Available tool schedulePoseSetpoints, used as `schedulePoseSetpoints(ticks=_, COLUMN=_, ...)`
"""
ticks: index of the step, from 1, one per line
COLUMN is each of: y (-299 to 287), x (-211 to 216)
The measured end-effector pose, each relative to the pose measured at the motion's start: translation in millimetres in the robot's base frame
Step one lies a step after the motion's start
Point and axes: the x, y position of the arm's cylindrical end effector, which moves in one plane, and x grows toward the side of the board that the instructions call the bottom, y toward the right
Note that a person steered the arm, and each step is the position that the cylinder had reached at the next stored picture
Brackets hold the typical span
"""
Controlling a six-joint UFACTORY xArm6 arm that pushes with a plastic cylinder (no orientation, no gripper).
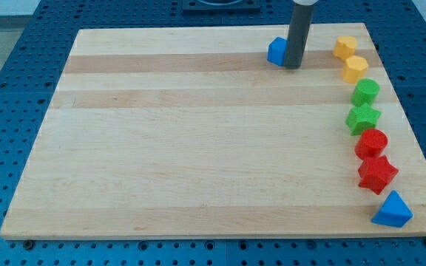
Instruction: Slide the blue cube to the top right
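The blue cube (276, 51) sits near the top edge of the worktop (198, 148), a pale wooden board with lengthwise grain bands. My tip (292, 66) stands just to the cube's right, touching or almost touching its right face; the rod hides that side of the cube, so contact cannot be confirmed. The rod itself is dark grey, upright, and runs out of the view's top. It carries no end effector with jaws, so there is nothing to be apart, together or clamped: it is a plain rod end resting at board height.

No containers show anywhere on the board.

To the cube's right, beyond the rod, the other blocks form a curved line down the board's right edge. Nearest the cube are two yellow blocks, the upper yellow block (344, 47) and the lower yellow block (355, 69), close together. Further down from the cube come a green cylinder (365, 91) and a green star (363, 118), then a red cylinder (371, 142) and a red star (377, 174). Farthest from the cube, at the bottom right corner, lies a blue triangle (393, 210).

To the cube's left and below it the board shows bare wood. The board rests on a blue perforated surface (6, 111) with a grid of holes.
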Motion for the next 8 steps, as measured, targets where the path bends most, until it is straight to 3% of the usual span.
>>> schedulePoseSetpoints(ticks=3, y=-39, x=12)
schedulePoseSetpoints(ticks=4, y=-40, x=-27)
schedulePoseSetpoints(ticks=5, y=-40, x=-27)
schedulePoseSetpoints(ticks=7, y=25, x=-44)
schedulePoseSetpoints(ticks=8, y=25, x=-44)
